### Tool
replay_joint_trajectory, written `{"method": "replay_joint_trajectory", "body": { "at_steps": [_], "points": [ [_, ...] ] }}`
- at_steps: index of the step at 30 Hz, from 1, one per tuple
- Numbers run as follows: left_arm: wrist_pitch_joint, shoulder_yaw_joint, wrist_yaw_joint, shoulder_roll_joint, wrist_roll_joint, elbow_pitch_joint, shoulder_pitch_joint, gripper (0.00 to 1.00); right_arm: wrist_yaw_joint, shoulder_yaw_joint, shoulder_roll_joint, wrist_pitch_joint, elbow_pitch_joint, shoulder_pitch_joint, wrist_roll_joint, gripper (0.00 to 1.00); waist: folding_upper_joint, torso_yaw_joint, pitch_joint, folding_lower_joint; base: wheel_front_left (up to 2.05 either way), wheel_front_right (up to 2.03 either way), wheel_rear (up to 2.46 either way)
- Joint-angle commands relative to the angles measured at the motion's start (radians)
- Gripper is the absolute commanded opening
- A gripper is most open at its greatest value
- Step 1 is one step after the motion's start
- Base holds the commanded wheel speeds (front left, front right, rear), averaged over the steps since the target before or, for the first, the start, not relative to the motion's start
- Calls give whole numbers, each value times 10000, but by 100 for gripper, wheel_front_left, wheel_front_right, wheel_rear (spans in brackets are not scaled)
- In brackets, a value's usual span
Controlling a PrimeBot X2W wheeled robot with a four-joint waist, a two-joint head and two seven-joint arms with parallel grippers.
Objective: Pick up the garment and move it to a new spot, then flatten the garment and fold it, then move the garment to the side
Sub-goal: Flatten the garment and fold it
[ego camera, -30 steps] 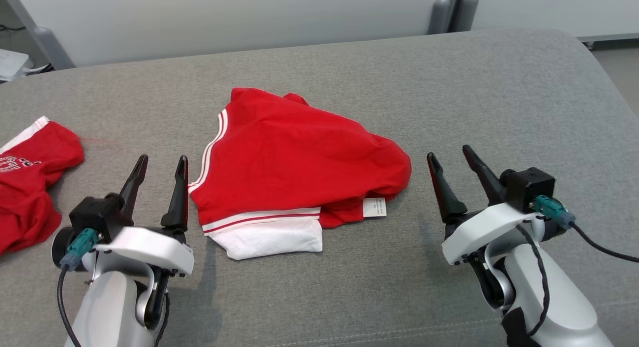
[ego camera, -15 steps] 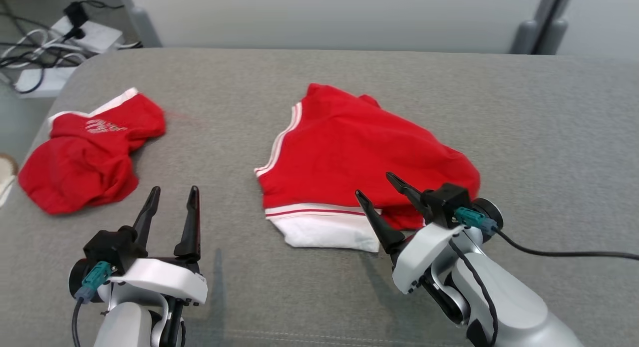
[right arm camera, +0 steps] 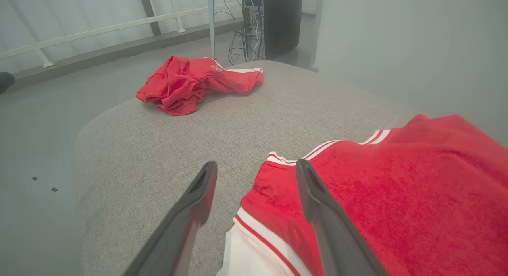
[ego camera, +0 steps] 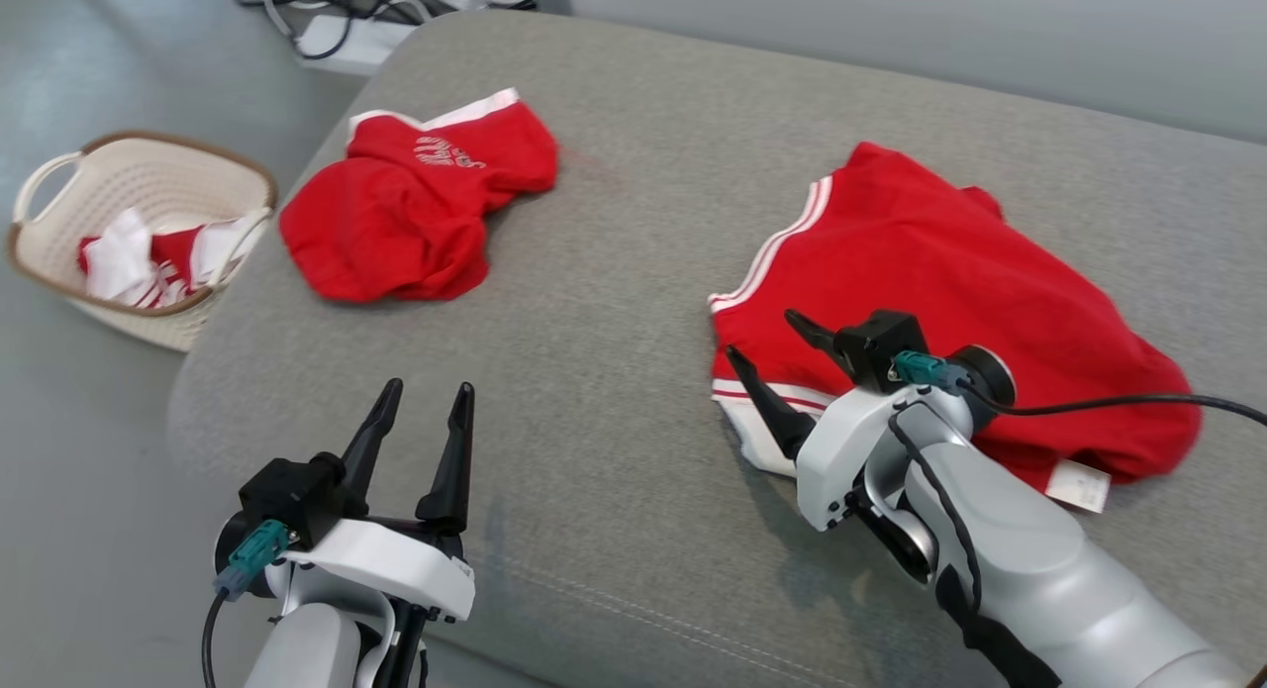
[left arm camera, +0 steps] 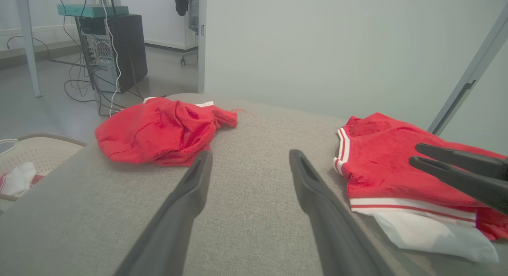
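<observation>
Right gripper [ego camera: 760, 333], jaws apart, hovers over the red-and-white garment's [ego camera: 950, 272] corner

The right claw [ego camera: 761, 335] has swung from beside the folded garment [ego camera: 950, 262] to over its striped hem.

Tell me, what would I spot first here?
Two bright red things jump out on the grey cushion: a folded red garment with white stripes on the right and a crumpled red garment at the far left corner. The right gripper holds its fingers open over the folded one's striped corner, and a cream basket with more clothes sits on the floor at the left.
</observation>
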Motion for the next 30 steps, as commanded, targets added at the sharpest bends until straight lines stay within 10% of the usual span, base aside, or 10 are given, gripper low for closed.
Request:
{"method": "replay_joint_trajectory", "body": {
  "at_steps": [1, 28, 30],
  "points": [
    [-49, 174, -70, 115, -113, -202, -15, 100, 42, 128, 123, -134, 51, -288, 71, 100, 0, 620, 279, 0, 0, 0, 0],
    [-49, -638, -56, 113, -1004, 141, -36, 100, 42, 305, 290, 706, 3907, -1522, -1528, 100, 0, 1869, 668, 0, 0, 0, 0],
    [-49, -662, -33, 113, -1091, 168, -16, 100, 42, 253, 292, 1108, 3946, -1516, -1632, 85, 0, 1880, 687, 0, 0, 0, 0]
  ]
}}
